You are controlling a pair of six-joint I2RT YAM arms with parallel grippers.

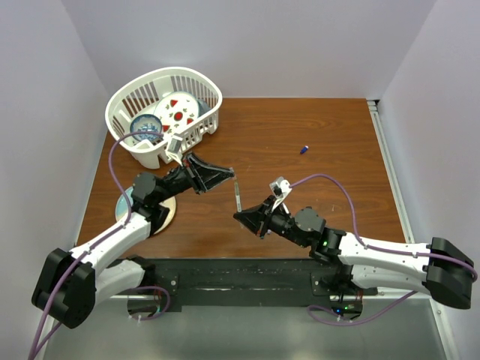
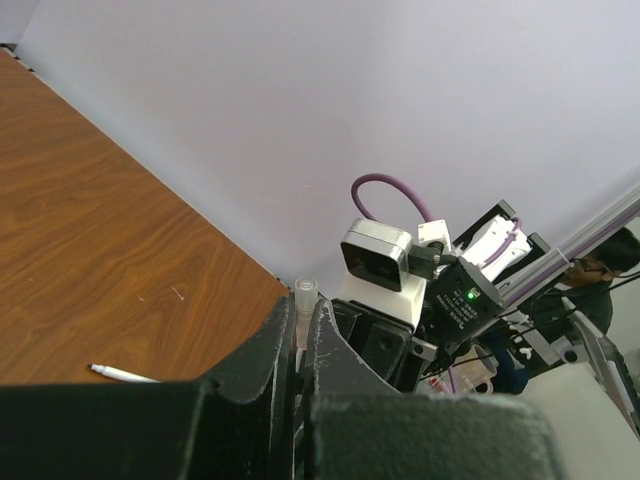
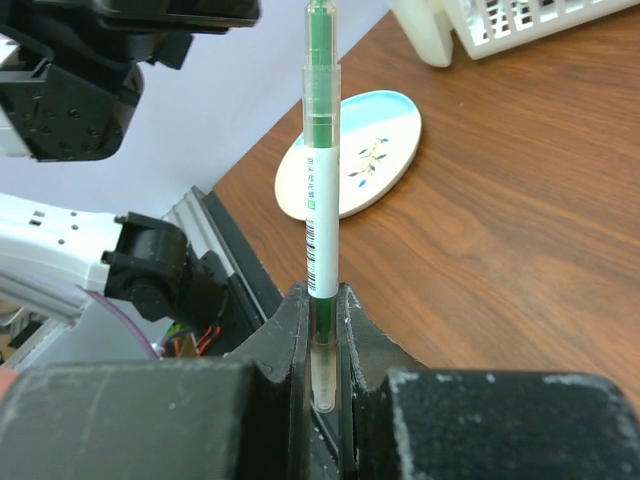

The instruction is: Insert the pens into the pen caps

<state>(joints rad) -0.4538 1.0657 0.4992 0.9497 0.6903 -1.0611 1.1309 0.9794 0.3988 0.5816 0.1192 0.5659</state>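
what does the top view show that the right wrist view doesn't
Only the top view: the blue cap lying alone on the table, and the dishes inside the basket. Only the right wrist view: the barcode and green core of the pen, and the right jaws shut on its end. Both: the pen, the basket and the plate.

basket: white, far-left, dishes inside, perhaps a bowl | plate: near-left on table
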